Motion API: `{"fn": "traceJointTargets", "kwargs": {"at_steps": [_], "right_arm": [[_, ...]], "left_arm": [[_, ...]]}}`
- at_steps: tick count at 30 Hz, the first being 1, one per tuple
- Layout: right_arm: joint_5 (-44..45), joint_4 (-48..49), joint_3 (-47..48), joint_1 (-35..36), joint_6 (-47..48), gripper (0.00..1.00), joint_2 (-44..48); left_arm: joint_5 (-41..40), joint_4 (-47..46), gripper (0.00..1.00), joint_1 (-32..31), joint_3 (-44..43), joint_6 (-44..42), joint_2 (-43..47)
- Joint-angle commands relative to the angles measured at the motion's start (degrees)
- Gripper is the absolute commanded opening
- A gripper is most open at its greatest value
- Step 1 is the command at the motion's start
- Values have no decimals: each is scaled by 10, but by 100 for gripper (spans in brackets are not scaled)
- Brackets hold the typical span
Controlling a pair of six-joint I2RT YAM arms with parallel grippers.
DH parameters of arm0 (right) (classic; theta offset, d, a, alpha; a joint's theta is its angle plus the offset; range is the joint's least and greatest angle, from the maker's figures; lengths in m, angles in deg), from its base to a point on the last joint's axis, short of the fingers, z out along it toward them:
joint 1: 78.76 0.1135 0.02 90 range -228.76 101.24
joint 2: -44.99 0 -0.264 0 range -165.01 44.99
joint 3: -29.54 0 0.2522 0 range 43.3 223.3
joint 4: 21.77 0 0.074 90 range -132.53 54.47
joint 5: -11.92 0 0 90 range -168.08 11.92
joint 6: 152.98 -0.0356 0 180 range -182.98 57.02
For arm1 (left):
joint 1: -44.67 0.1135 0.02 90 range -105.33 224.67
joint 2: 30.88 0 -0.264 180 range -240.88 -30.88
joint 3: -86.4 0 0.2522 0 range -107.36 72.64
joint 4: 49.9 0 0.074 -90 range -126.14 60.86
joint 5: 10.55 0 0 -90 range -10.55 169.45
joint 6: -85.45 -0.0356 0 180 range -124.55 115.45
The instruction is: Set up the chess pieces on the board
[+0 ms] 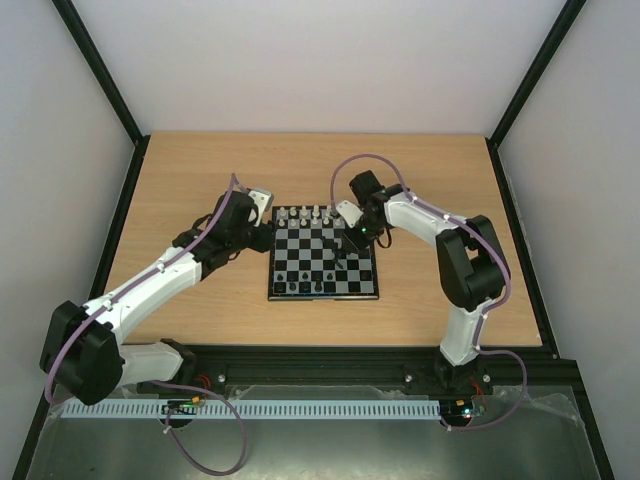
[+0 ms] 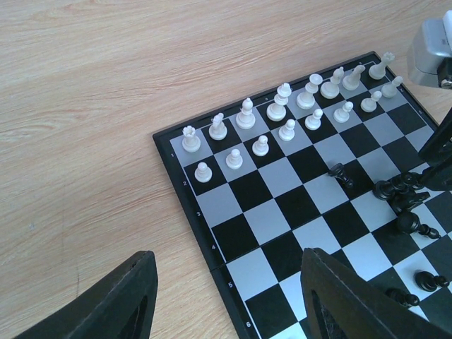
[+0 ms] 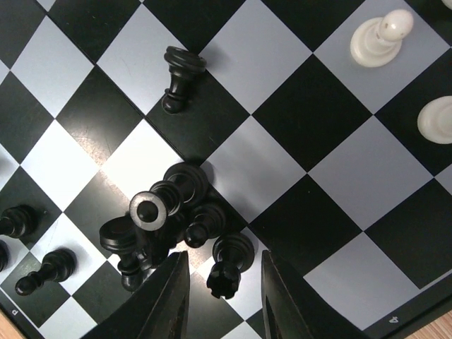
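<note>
Targeting: black chess piece (image 3: 227,265), framed between right gripper (image 3: 224,282) tips, long axis roughly along them.
Jaws: parted, nothing gripped.
Nearer arm: right.

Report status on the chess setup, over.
Left gripper open, empty. Right gripper open over heaped black pieces on board. White pieces set in two rows. Nothing blocking.

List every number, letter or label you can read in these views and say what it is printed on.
"1", "2", "3", "4", "5", "6": small white numerals along the rim of the board, left wrist view.
"4": the same rim, at the bottom right of the right wrist view.
A single letter on the rim at the bottom left of the right wrist view: "d" or "p", cannot tell which.
Top view: nothing legible.
</note>
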Motion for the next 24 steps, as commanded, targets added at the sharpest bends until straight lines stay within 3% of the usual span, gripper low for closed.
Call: {"fn": "traceJointTargets", "kwargs": {"at_steps": [1, 15, 24], "right_arm": [[13, -26, 14, 4, -6, 28, -14], [27, -25, 9, 4, -12, 10, -11], [39, -47, 7, 4, -9, 7, 53]], "left_arm": [[1, -8, 59, 3, 1, -4, -5], [4, -6, 59, 3, 0, -5, -8], [6, -5, 59, 3, -1, -5, -10]]}}
